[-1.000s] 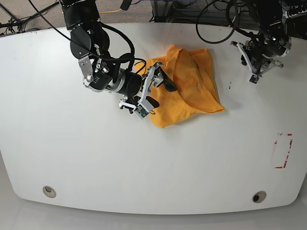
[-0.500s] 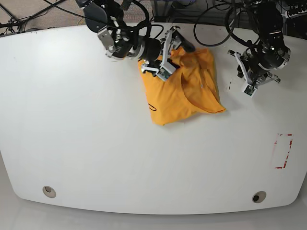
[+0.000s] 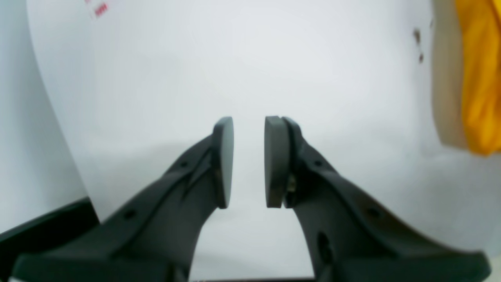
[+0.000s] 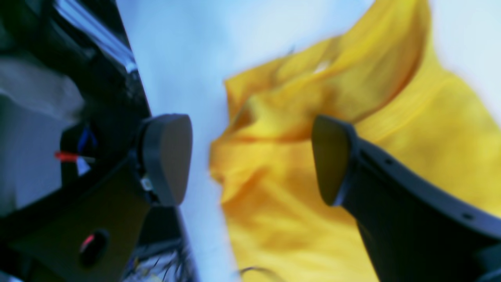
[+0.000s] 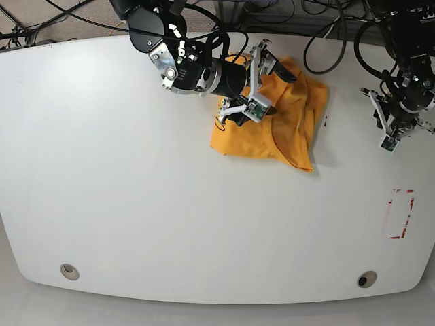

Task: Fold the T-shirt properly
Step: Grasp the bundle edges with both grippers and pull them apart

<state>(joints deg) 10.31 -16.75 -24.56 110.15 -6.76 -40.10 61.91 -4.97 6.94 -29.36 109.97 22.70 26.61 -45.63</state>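
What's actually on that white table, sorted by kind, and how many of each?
T-shirt, orange-yellow: 1
Robot tool: 2, right tool and left tool
Red tape rectangle: 1
Round hole fittings near the front edge: 2
Total: 6

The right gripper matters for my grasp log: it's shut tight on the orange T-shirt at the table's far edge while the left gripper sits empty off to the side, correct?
Not quite. In the right wrist view the right gripper stands open over the T-shirt, gripping nothing. The left gripper is indeed empty, off to the side.
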